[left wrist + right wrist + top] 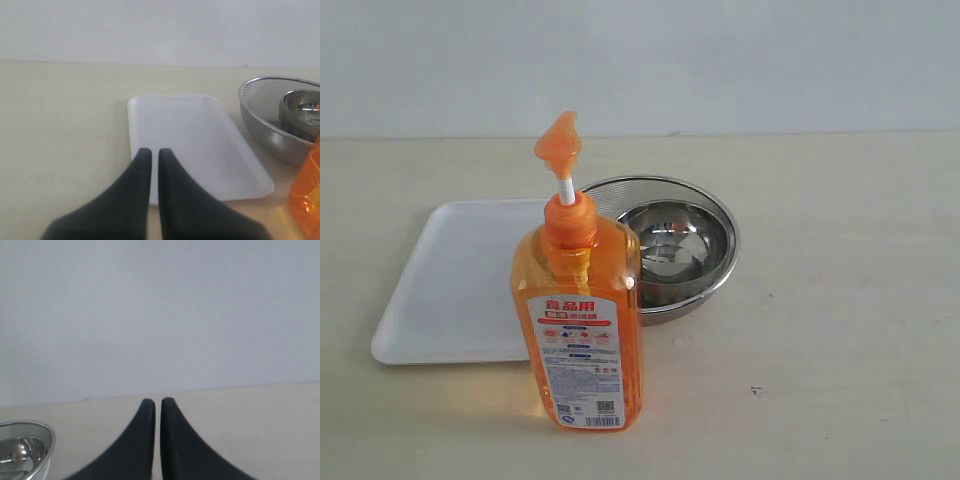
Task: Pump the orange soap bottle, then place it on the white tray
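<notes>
The orange soap bottle (582,325) stands upright on the table near the front, its orange pump head (559,146) raised on a white stem. Directly behind and left of it lies the white tray (460,285), bare. In the left wrist view my left gripper (154,152) is shut and holds nothing, hovering near one end of the white tray (192,145), with a corner of the orange soap bottle (306,197) at the frame's edge. My right gripper (157,402) is shut and holds nothing, over bare table. Neither gripper shows in the exterior view.
A round steel mesh bowl (665,190) with a smaller steel bowl (695,235) inside it stands right of the tray, just behind the bottle. It shows in the left wrist view as the mesh bowl (260,117) and in the right wrist view as the mesh bowl (22,447). A pale wall runs behind the table.
</notes>
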